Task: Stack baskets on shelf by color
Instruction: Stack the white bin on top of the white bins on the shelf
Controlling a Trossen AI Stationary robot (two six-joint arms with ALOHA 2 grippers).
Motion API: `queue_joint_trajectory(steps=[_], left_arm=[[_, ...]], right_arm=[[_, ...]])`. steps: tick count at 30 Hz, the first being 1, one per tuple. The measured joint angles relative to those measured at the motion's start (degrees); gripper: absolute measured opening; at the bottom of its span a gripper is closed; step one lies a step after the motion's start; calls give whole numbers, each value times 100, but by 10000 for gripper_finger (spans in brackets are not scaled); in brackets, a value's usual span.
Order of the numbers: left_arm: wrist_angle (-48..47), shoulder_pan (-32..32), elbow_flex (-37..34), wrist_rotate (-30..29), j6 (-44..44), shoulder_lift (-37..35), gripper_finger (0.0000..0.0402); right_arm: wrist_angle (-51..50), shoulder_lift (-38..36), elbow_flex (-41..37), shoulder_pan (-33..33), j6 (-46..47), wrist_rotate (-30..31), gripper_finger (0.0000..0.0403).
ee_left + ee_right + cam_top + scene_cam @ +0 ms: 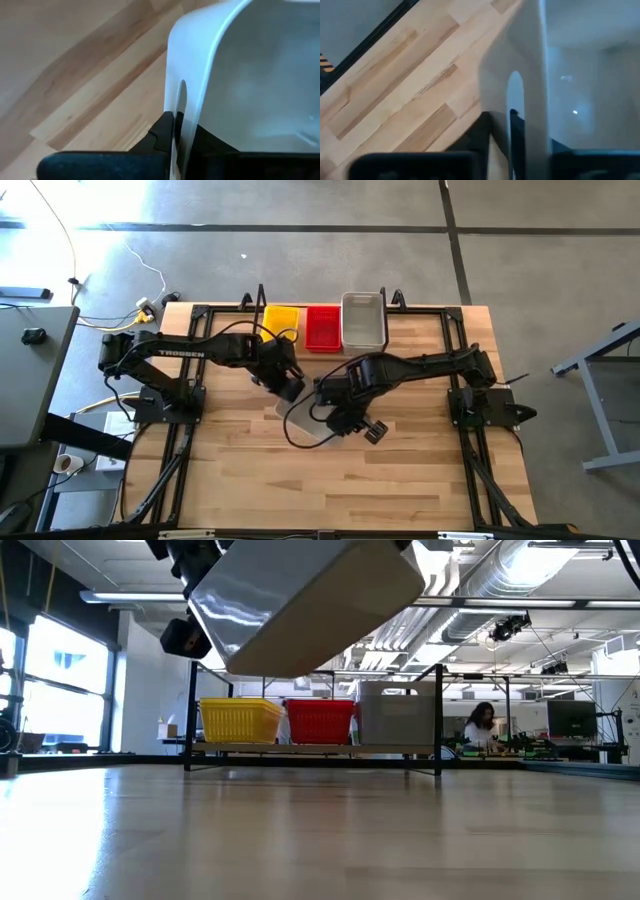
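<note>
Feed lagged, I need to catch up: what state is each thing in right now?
Translucent grey-white plastic basket: lifted off the table, tilted, both grippers on its walls.
Left gripper: shut on its wall.
Right gripper: astride its wall.
Yellow, red and grey baskets: on black wire shelf, side by side.

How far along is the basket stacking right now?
Done: yellow baskets, red baskets and grey baskets sit side by side on the shelf. In hand: one grey basket held above the table, left gripper and right gripper each on its rim. Left: setting it on the grey pile.
</note>
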Motion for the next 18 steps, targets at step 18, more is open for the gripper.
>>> queue_joint_trajectory(steps=[18], left_arm=[[78,200,2,-584,823,-6,110]], right_arm=[[102,9,-9,-4,1001,302,4]])
